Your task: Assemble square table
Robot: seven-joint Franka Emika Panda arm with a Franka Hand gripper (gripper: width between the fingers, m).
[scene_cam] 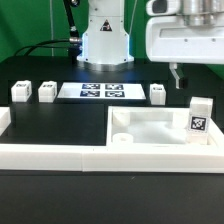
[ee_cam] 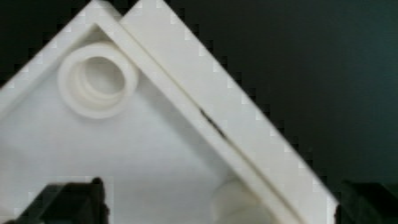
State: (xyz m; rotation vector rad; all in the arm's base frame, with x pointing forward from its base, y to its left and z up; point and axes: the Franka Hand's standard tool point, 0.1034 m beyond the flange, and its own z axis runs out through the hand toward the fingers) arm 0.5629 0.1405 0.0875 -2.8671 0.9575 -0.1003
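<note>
We see arm base (scene_cam: 105, 40): white, rounded, glossy, silver ring at foot. Black cable (scene_cam: 70, 18) runs beside it. Gripper (ee_cam: 221, 203): we see white boxy housing (scene_cam: 185, 35) above, two black fingers (ee_cam: 68, 203) below, flat-sided, blunt at tips.

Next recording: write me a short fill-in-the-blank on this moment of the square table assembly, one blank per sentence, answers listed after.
1. On the exterior view's left of the marker board stand ___ legs.
2. The gripper has its jaws ___, with nothing between them.
3. In the wrist view, a round ___ sits in a corner of the tabletop.
Missing words: two; open; socket.
</note>
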